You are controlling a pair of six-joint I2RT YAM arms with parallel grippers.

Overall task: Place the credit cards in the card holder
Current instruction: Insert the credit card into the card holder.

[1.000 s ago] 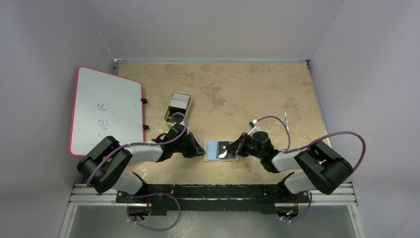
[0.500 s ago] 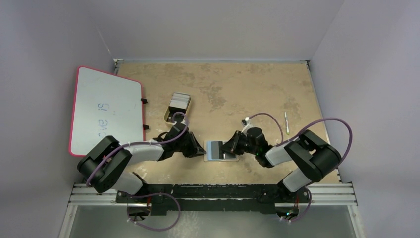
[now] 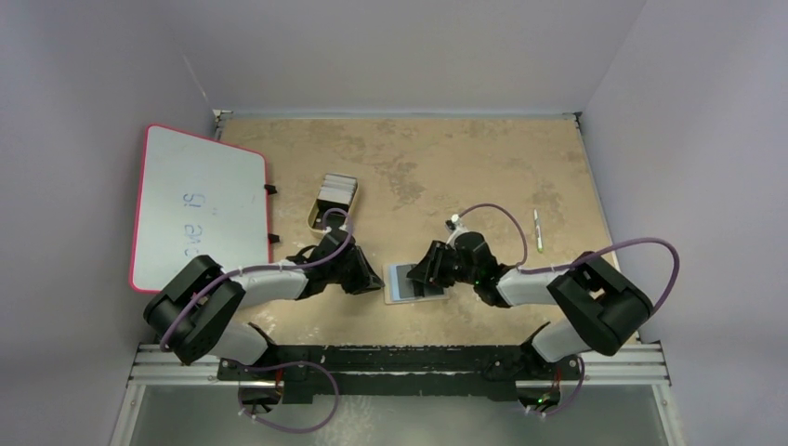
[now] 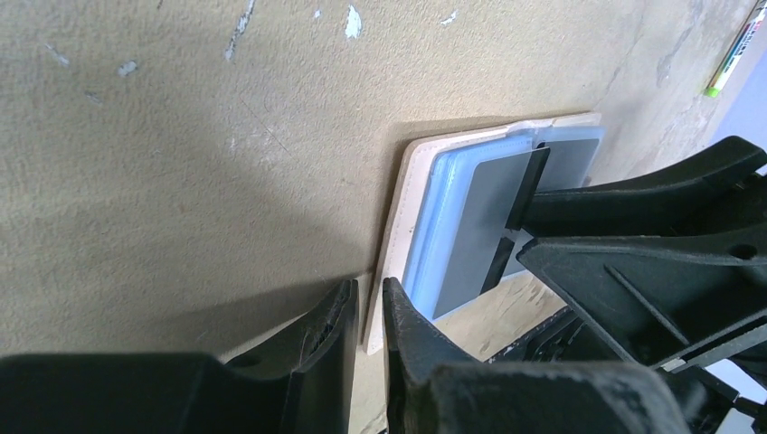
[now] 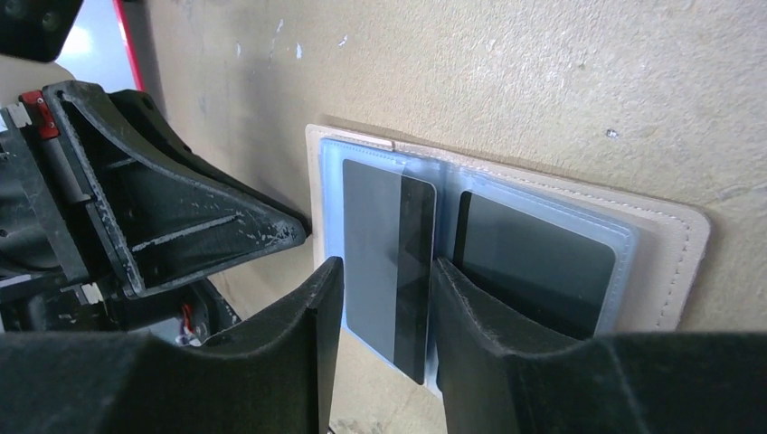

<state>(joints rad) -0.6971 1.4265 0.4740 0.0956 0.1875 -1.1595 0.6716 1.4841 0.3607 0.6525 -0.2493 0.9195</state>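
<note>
- As the right fingers open, a dark card with a black stripe lies in the left half of the open card holder. Its far end seems to sit under the blue-grey pocket film, though I cannot tell how deep.
- Over the last second the right gripper has barely shifted over the middle of the holder. I judge the card is now in its pocket, not merely brought near.
- A second dark card lies in the right-hand pocket, just beside the striped one.
- The left gripper is pinched nearly closed on the tan edge of the holder and has not shifted. It likely pins the holder so the right gripper cannot drag it.
- The holder lies flat and open on the table, between the two arms, at their grippers.
- Farther out, more credit cards are stacked in a yellow tray beyond the left arm.
- A whiteboard sits at far left and a pen at right.
- Moving clear of this card probably comes next, and then another card must be fetched.
</note>
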